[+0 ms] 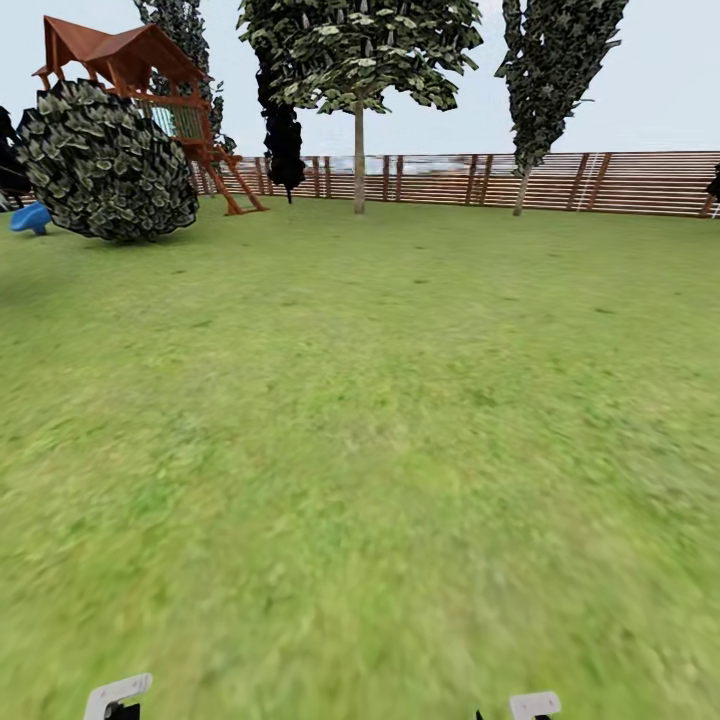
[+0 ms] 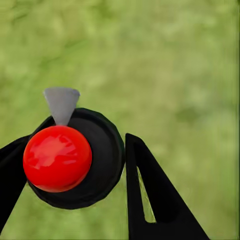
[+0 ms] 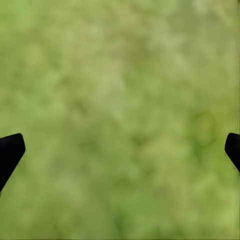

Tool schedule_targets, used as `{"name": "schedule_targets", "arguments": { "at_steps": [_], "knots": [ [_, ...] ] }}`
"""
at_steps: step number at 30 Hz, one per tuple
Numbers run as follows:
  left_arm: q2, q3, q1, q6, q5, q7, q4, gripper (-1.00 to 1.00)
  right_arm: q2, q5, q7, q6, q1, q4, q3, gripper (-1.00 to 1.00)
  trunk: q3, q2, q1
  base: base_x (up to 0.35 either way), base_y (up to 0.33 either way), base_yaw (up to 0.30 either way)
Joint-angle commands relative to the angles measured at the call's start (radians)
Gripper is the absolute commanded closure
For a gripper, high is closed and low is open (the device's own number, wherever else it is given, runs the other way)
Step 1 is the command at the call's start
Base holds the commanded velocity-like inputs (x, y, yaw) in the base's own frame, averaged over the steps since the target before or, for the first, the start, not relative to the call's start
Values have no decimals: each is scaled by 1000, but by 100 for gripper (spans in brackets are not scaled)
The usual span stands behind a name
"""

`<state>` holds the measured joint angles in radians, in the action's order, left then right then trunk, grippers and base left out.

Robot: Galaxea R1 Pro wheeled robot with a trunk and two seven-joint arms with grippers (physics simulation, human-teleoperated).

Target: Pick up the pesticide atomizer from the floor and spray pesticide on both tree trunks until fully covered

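In the left wrist view, my left gripper [image 2: 74,150] is shut on the pesticide atomizer [image 2: 95,170], a black round body with a glossy red ball top [image 2: 57,158] and a grey cone nozzle [image 2: 61,103]. It hangs over blurred grass. My right gripper [image 3: 120,145] is open, its black fingertips [image 3: 10,150] wide apart with only lawn between them. Far ahead in the head view, a tall tree with a bare, straight pale trunk [image 1: 359,160] stands by the fence. No whitish specks show on it from here.
Green lawn [image 1: 380,420] stretches ahead to a brown slat fence [image 1: 620,182]. A big round bush [image 1: 105,160], a wooden playhouse [image 1: 140,60] and a blue slide [image 1: 30,217] sit at the far left. Dark narrow trees [image 1: 283,140] [image 1: 555,70] stand along the fence.
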<state>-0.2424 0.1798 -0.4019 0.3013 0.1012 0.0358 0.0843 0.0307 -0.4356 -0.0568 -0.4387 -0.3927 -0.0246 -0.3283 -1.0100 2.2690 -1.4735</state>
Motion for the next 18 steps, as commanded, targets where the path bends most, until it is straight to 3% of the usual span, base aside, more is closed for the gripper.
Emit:
{"name": "schedule_targets", "arguments": {
  "at_steps": [1,18],
  "knots": [
    [0,0,0,0,0,0,0,100,0,0,0,0,0,0,0,-100,0,0,0,339,0,0],
    [3,0,0,1,4,-1,0,100,0,0,0,0,0,0,0,-100,0,0,0,339,0,0]
  ]
}}
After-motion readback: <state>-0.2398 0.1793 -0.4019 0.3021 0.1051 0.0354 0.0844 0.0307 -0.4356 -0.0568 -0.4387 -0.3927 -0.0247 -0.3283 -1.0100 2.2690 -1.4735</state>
